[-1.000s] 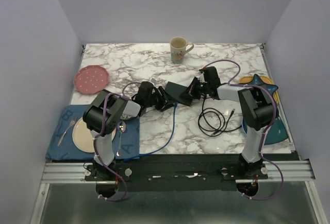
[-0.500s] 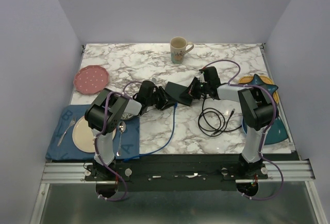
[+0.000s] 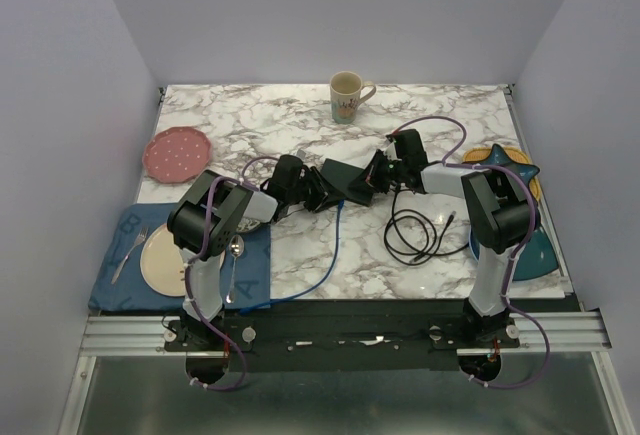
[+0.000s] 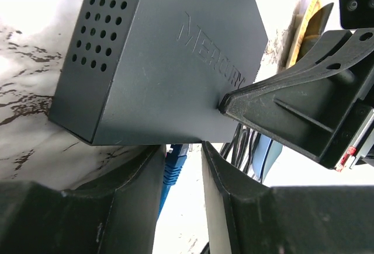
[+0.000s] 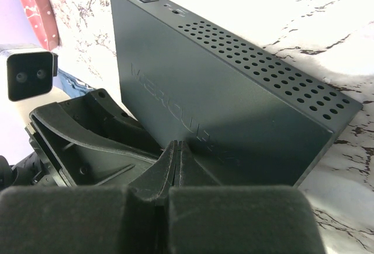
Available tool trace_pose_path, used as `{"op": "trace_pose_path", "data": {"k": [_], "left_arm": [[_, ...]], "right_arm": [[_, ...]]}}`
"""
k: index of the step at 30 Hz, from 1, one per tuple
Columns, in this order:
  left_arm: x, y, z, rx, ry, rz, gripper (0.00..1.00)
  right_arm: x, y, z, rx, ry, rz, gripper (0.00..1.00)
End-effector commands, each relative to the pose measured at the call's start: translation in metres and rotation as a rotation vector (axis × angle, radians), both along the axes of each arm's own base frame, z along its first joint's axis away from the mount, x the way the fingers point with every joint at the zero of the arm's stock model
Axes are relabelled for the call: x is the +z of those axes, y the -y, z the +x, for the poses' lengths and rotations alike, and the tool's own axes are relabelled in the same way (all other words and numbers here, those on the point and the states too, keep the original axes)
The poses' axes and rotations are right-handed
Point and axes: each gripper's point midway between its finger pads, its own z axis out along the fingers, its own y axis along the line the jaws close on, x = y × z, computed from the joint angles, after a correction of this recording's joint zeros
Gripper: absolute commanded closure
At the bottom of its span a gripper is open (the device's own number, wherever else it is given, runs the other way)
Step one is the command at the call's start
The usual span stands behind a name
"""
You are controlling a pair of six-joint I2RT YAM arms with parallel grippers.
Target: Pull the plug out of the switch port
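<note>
**Plug seated in the switch, left fingers astride it**

The switch lies near the middle of the bench, a dark flat box with a perforated side. The blue plug sits in its port on the edge facing 7 o'clock in the top view. From there its cable trails toward 6 o'clock and the near bench edge.

The left fingers reach in from 9 o'clock and stand apart, one on each side of the plug. In the left wrist view a strip of light shows between the plug and the finger at its 3 o'clock, so they are not clamped on it.

The right fingers come from 3 o'clock, pressed together, with their tips resting on the switch's top face.

A mug stands at 12 o'clock from the switch. A black cord lies coiled at 4 o'clock.
</note>
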Motion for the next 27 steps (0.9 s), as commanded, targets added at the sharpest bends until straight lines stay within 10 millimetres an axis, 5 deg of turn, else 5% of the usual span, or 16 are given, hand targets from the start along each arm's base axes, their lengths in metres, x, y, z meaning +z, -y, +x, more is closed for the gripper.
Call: {"op": "trace_pose_path", "data": {"k": [1, 12, 19, 27], "left_arm": [[-0.02, -0.003, -0.003, 0.008, -0.04, 0.054, 0.58], [-0.02, -0.002, -0.005, -0.001, -0.04, 0.043, 0.66], [-0.021, -0.004, -0.013, -0.012, -0.045, 0.037, 0.54], [-0.021, -0.006, -0.019, -0.018, -0.045, 0.038, 0.55]], "right_arm": [[-0.037, 0.011, -0.015, -0.014, -0.08, -0.092, 0.99], [-0.038, 0.012, -0.015, -0.015, -0.081, -0.093, 0.99], [-0.038, 0.012, -0.015, -0.015, -0.081, -0.096, 0.99], [-0.038, 0.012, -0.015, -0.015, -0.079, -0.095, 0.99]]}}
